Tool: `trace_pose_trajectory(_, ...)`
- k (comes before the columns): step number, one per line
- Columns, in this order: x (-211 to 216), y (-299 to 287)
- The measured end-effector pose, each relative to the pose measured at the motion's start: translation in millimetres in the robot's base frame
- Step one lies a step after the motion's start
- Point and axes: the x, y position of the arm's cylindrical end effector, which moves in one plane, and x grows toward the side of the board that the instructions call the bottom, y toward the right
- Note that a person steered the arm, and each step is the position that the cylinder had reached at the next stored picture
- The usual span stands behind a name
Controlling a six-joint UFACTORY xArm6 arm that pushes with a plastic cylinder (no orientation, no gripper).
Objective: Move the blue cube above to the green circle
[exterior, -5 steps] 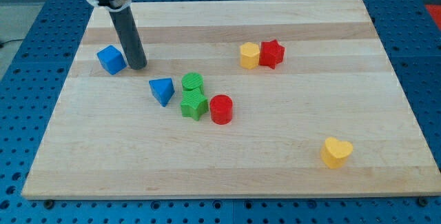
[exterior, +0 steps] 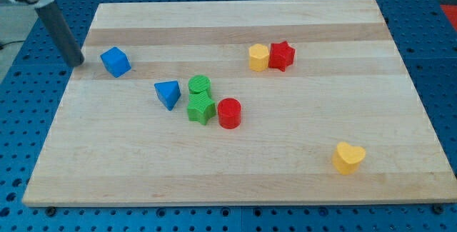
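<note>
One camera only — raised at the board's (exterior: 235,182) near edge, looking obliquely down across it.

Only a small part of the arm shows, at the view's top left corner: a pale grey-white rounded housing, cut off by the frame edge, smooth, no markings readable. From it runs a straight rod, dark grey to black, round in section, matte with a faint lighter sheen along one side. Rod looks even in width all the way down, no taper visible. My tip (exterior: 76,63) is a plain blunt end, same dark colour as the rod. No cables, screws or labels can be made out on the visible part
</note>
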Motion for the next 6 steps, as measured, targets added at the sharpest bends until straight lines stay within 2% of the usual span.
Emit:
trace_pose_trajectory(1, 20.4, 51.2)
trace_pose_trajectory(3, 11.1, 54.4)
trace_pose_trajectory(4, -25.6, 51.8)
trace_pose_trajectory(5, -42.8, 71.2)
trace_pose_trajectory(6, -43.5, 133.8)
